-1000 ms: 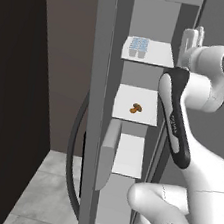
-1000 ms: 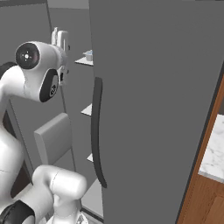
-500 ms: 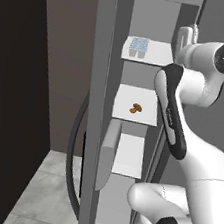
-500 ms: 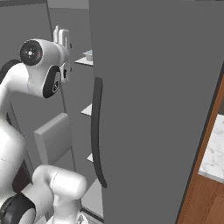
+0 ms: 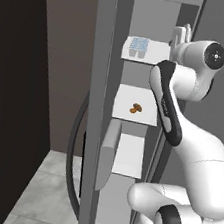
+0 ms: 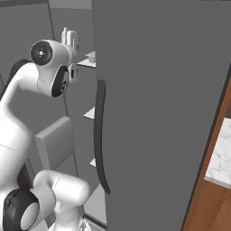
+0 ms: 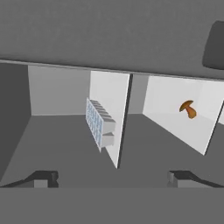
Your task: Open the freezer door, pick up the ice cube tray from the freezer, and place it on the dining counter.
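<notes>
One ice cube tray [image 5: 139,45] lies flat on the freezer's top shelf [image 5: 157,56], long axis front-to-back; jaws wide open, empty.

Small brown food item [image 5: 135,108] — on middle white shelf [image 5: 126,113] — alone.

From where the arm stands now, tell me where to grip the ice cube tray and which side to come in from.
Grip the ice cube tray across its narrow width, near the end facing the open front of the freezer. It lies flat on the top shelf, so come in level from the front, just above the shelf. The gripper is open and probably wide enough to straddle it.
</notes>
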Robot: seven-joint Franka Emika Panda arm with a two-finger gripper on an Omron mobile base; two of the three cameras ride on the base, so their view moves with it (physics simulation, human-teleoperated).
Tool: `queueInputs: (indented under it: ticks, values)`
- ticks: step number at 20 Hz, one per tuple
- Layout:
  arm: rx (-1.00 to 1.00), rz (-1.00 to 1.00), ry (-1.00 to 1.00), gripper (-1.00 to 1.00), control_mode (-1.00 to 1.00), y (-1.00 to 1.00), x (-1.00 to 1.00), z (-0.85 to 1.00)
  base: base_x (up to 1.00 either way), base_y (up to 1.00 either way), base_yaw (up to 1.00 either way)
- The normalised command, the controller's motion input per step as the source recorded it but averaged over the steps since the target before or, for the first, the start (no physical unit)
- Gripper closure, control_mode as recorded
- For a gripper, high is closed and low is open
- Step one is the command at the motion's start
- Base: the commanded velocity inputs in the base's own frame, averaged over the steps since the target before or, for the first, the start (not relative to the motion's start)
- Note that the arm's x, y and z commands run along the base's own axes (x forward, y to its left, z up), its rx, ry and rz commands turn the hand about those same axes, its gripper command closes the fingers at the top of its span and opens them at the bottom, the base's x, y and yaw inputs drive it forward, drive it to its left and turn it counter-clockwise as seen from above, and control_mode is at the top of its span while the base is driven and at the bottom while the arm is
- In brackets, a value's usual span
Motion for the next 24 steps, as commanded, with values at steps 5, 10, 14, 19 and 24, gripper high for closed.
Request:
queueInputs:
  ticks: [5,10,14,19,24]
  values:
    - [0.0,0.0,0.0,-1.0,-1.0,0.0,0.3,0.0,0.0,0.0,0.0]
    - [0.0,0.0,0.0,-1.0,-1.0,0.0,0.34,0.0,0.0,0.0,0.0]
    - [0.0,0.0,0.0,-1.0,-1.0,0.0,0.34,0.0,0.0,0.0,0.0]
    - [0.0,0.0,0.0,-1.0,-1.0,0.0,0.27,0.0,0.0,0.0,0.0]
    - [0.0,0.0,0.0,-1.0,-1.0,0.0,0.22,0.0,0.0,0.0,0.0]
